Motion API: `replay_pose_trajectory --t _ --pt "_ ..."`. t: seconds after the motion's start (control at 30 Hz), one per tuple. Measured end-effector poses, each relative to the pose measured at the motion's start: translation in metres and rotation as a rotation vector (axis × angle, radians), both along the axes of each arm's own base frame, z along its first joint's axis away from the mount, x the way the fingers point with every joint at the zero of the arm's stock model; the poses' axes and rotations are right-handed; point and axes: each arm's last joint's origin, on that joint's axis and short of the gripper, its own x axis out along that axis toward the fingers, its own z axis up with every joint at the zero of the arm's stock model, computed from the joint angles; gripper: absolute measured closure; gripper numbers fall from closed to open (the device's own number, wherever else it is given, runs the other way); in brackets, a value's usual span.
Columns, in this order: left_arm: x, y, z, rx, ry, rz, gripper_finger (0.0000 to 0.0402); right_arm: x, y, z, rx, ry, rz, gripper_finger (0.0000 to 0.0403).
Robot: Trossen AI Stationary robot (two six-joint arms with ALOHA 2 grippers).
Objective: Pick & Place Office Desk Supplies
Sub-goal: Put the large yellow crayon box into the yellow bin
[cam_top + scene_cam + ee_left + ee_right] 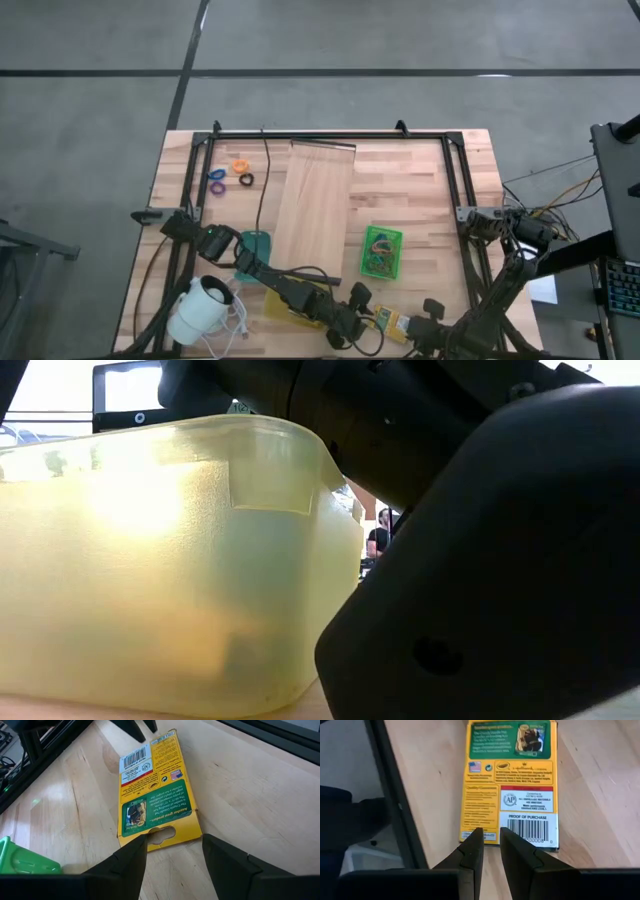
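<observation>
Crayon box (pixel 154 790) is laid flat, back up, on the table (pixel 260 795) at its near edge — between the two grippers. Left gripper (pixel 175 847) is spread wide at the box's hang-tab end, fingers apart from it. Right gripper (pixel 491 840) is nearly pressed together at the barcode end — nothing is pinched. Green basket (pixel 382 251) is seen near the board (pixel 312 205).

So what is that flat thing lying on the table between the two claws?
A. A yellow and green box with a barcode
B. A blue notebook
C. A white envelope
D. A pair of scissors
A. Both wrist views show a flat yellow and green box with a barcode printed on it, lying on the wooden table, with the left gripper at one end and the right gripper at the other.
</observation>
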Motion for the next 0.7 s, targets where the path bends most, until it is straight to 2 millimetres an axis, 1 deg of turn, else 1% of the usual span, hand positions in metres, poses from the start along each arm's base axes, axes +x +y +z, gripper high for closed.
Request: replay_pose_trajectory --t 0.1,0.2,0.33,0.7 --pt "0.0 0.0 0.0 0.0 0.0 0.0 0.0202 0.0001 0.0 -0.0077 -0.023 0.009 0.0 0.0339" --pt "0.0 0.0 0.0 0.0 0.0 0.0 0.0202 -0.0001 0.0 -0.0108 -0.026 0.016 -0.003 0.0339" --pt "0.0 0.0 0.0 0.0 0.0 0.0 0.0202 -0.0009 0.0001 -0.0108 0.009 0.066 -0.017 0.0339" --pt "0.0002 -0.0001 0.0003 -0.002 -0.004 0.0 0.0202 -0.0023 0.0005 -0.0123 0.007 0.08 -0.002 0.0339"
